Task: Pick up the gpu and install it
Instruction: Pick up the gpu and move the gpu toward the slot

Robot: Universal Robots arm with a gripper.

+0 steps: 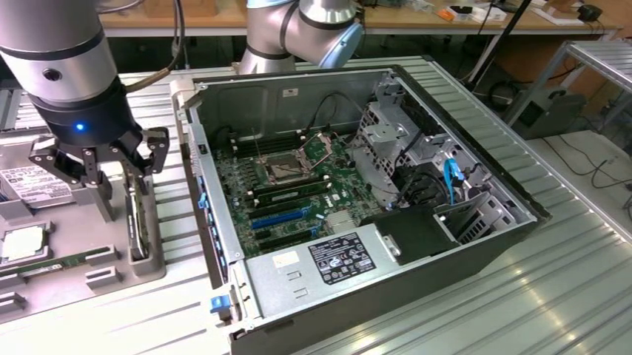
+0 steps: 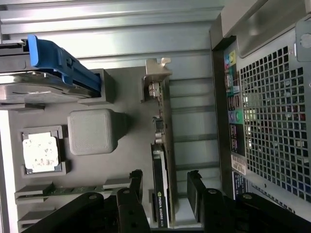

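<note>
Gpu (image 2: 164, 141) stands edge-on in the grey holder (image 2: 129, 150), straddled by the gripper (image 2: 165, 175), released and empty, so an off-centre squeeze could tilt it or slip off its thin edge.

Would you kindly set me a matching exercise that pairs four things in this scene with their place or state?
Things:
1. gpu
2. gripper
3. computer case
4. hard drive

Places or states:
A. side open, circuit board showing
B. open, above the grey tray
C. standing on edge in the grey tray
D. standing on edge, white label facing sideways

Pairs: 1-C, 2-B, 3-A, 4-D
</note>
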